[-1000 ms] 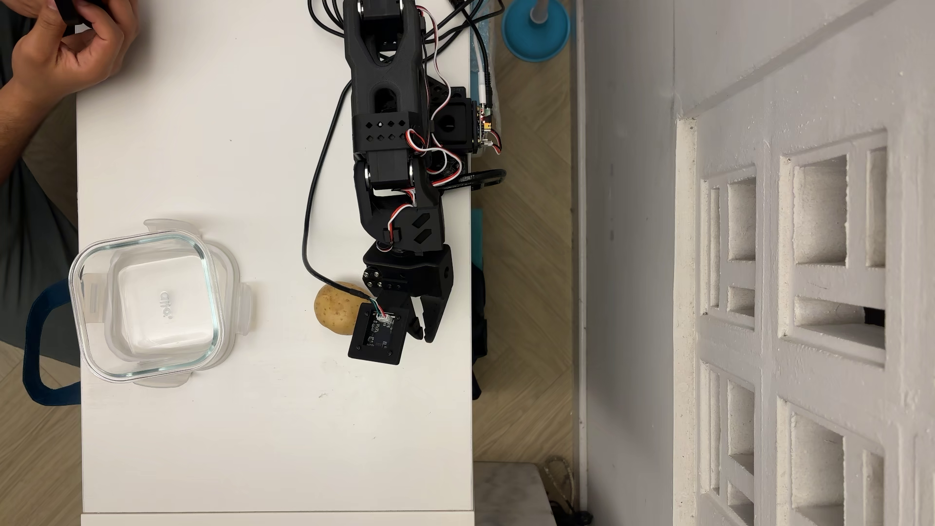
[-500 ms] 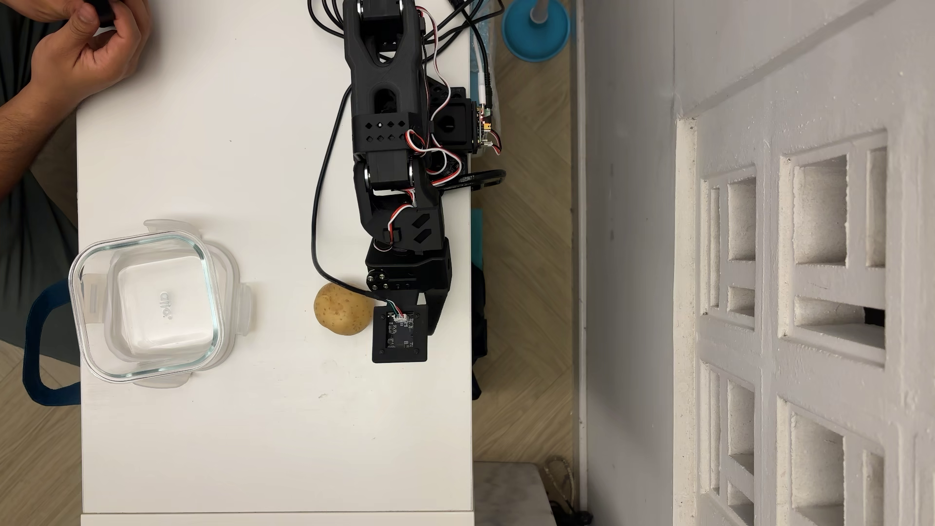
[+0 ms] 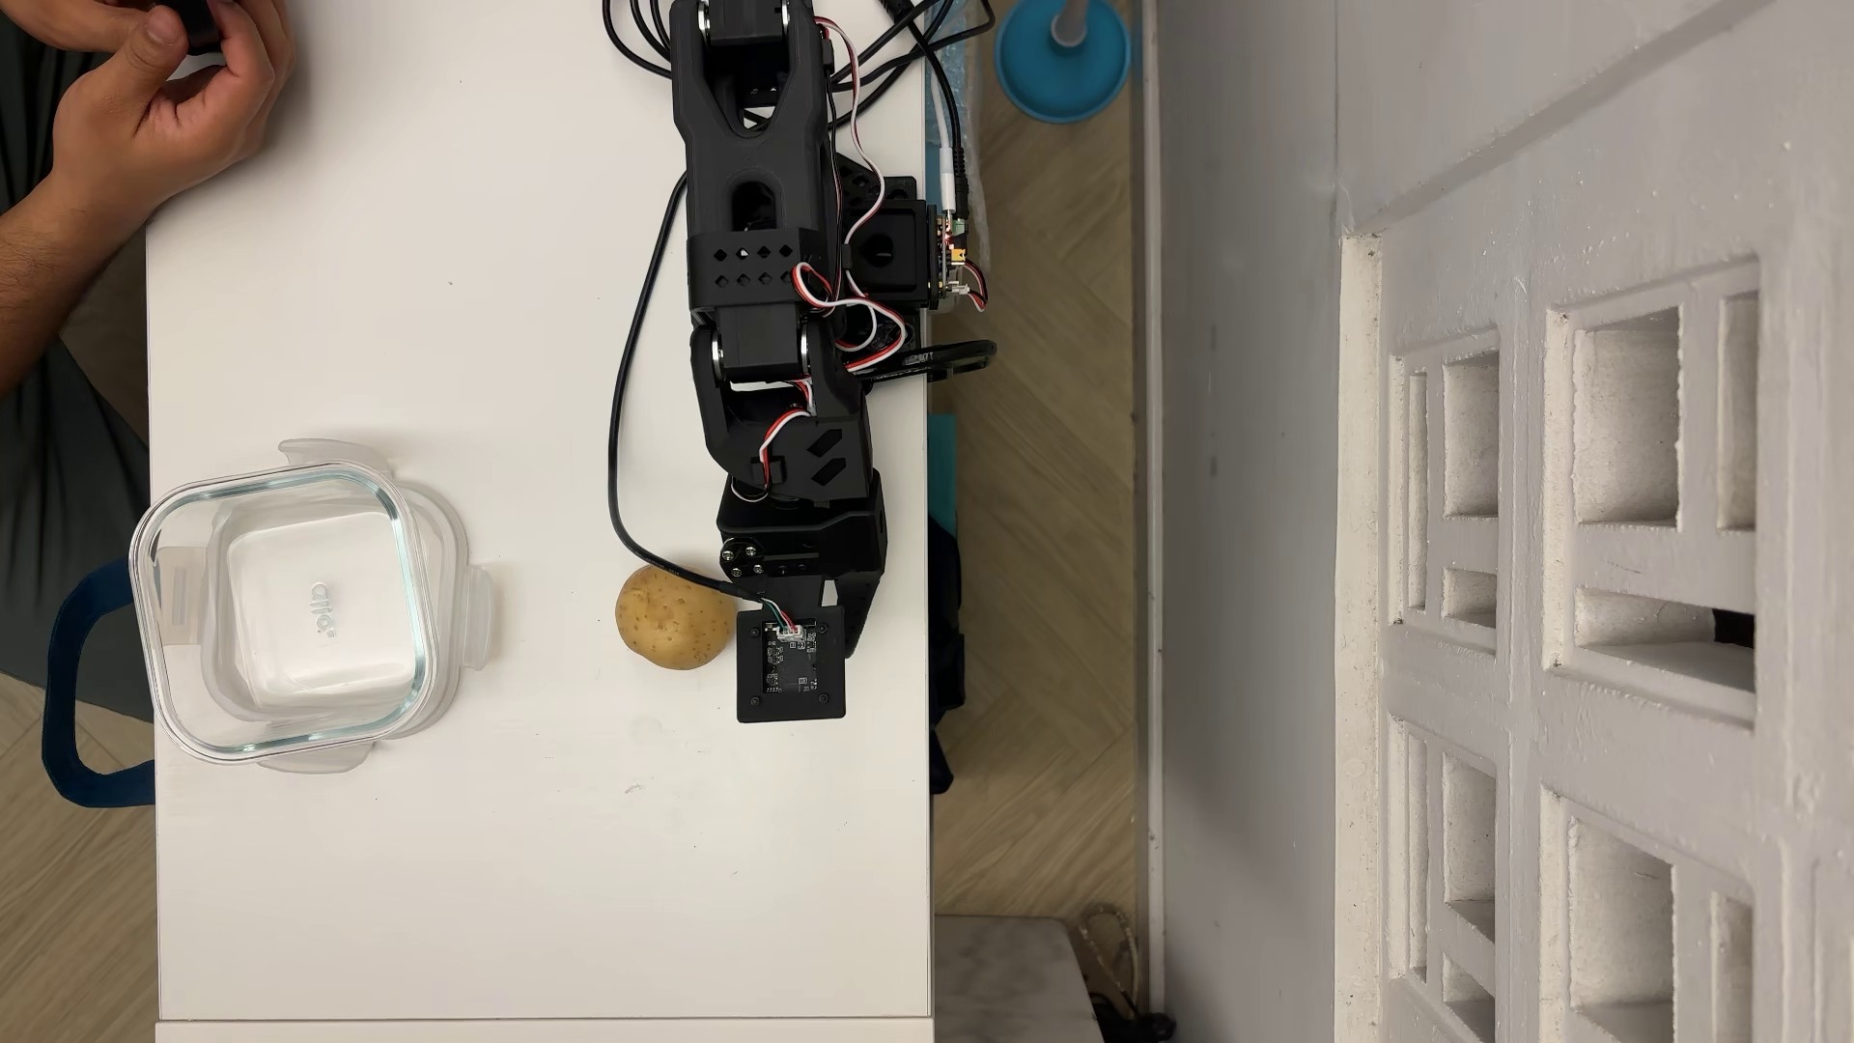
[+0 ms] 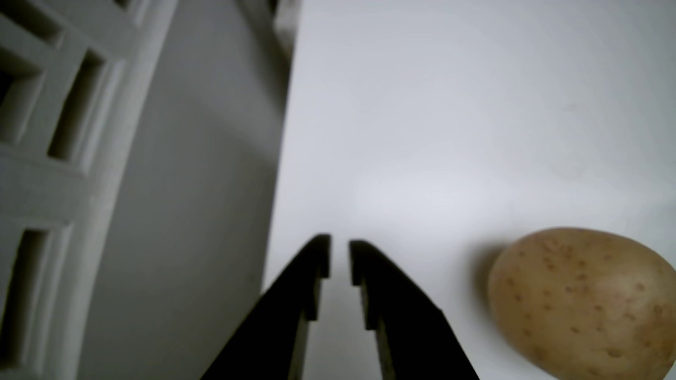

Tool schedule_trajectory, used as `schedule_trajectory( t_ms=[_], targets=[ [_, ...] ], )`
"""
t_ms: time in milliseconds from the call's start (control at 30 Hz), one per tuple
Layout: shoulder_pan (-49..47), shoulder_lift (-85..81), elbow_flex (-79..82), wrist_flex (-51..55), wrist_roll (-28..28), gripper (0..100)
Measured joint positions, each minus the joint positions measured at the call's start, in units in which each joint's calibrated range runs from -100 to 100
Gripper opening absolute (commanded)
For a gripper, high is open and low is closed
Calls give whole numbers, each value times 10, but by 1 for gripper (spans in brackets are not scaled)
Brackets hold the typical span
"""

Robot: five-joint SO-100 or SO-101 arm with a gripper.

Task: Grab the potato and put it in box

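Item: the potato (image 4: 585, 303). We found it on the white tabletop (image 3: 542, 852) just beside the gripper (image 4: 340, 243), off to the right in the wrist view and outside the fingers, nothing held between them. The jaws stood nearly together, a narrow slit of tabletop showing between the tips. In the overhead view the potato (image 3: 670, 617) lay nearer the right edge than the left, the gripper's camera board next to it. The box (image 3: 161, 602) sat at the left edge, well apart, bare tabletop between. Skin: tan-yellow, roundish oval, small dark speckles.
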Motion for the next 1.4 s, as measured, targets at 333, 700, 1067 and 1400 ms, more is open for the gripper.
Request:
schedule_trajectory(
  t_ms=[333,700,1067,1400],
  targets=[
    [0,0,0,0,0,3],
    [0,0,0,0,0,3],
    [0,0,-6,-4,0,3],
    [159,-1,-48,-87,0,6]
  ],
)
